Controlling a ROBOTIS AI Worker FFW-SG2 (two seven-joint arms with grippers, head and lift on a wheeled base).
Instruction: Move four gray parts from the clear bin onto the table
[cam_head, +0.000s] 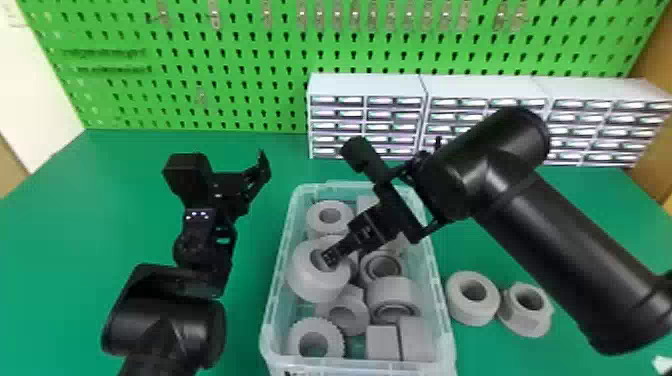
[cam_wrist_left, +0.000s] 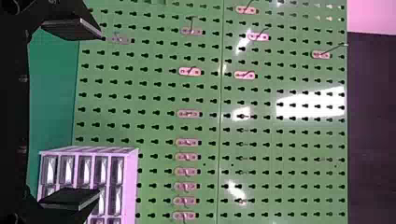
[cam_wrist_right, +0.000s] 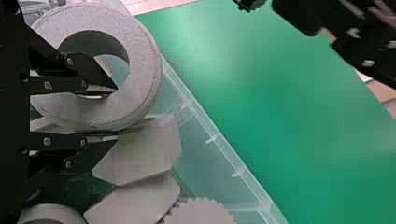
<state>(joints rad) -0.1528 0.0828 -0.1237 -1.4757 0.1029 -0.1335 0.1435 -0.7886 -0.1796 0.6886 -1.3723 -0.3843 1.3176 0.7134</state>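
Head view, gray parts (cam_head: 307, 286), printed clear bin (cam_head: 268, 345)

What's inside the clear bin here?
The clear bin holds gray rings, a toothed ring and blocks; the right gripper has one finger in the hole of a large ring. It hides some contents, and whatever lies under the top parts is covered.

Head view: right pincer (cam_head: 331, 256) hides part of the large gray ring (cam_head: 317, 287). Clear bin (cam_head: 272, 320): near side cut off by bottom edge. White object (cam_head: 662, 365), lower right corner: cut off, unidentifiable. My right arm (cam_head: 575, 255) covers some drawer cabinets (cam_head: 367, 85); their contents, indistinct. Right wrist view: toothed part (cam_wrist_right: 201, 214) cut off.
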